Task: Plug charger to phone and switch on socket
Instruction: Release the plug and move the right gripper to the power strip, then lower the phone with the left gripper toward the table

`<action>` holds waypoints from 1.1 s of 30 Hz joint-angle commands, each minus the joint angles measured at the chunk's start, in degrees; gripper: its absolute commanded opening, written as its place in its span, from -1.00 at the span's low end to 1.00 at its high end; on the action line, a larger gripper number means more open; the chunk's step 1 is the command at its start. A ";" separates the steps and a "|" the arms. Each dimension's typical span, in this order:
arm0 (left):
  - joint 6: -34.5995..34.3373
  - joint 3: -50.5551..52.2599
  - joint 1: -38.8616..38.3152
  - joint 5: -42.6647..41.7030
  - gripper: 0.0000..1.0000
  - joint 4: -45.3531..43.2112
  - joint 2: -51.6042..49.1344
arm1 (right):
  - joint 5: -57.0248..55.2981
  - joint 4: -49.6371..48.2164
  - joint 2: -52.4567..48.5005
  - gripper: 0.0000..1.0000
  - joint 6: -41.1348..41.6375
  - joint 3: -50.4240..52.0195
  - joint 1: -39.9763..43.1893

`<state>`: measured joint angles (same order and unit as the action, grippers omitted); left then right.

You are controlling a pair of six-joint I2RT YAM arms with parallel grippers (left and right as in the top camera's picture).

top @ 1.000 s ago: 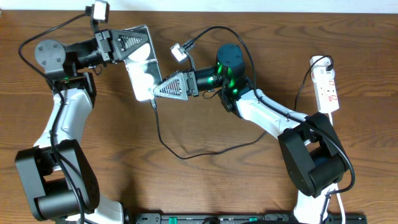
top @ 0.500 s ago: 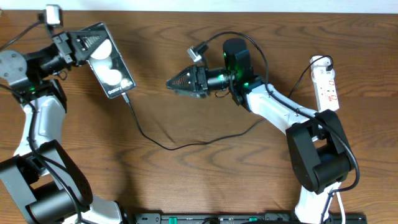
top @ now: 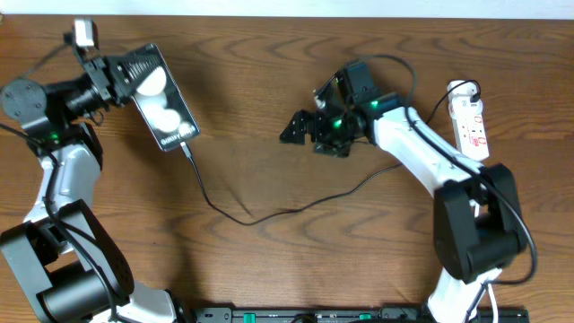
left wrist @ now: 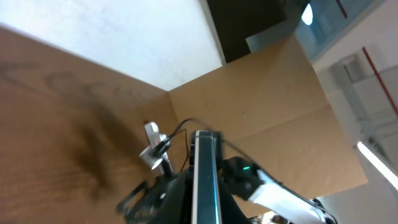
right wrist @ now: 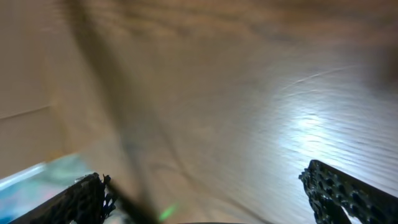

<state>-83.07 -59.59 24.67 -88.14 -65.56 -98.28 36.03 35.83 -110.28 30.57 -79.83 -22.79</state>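
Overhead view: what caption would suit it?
Left gripper holds the phone with charger plugged in; right gripper open, empty.

Lab w/ cardboard screen [left wrist: 261,99]

Switch positions on the socket [top: 469,133] are too small to tell.

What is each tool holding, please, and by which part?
The left tool grips the phone by its end opposite the charger; the right tool holds nothing.
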 commanded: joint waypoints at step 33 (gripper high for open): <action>58.03 13.42 -9.97 49.48 -0.85 67.78 0.17 | -19.61 8.98 11.39 0.99 -4.52 -3.69 -0.57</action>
<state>-27.09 -45.45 14.79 -42.04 1.15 -98.28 16.88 44.77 -99.81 26.87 -82.78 -23.07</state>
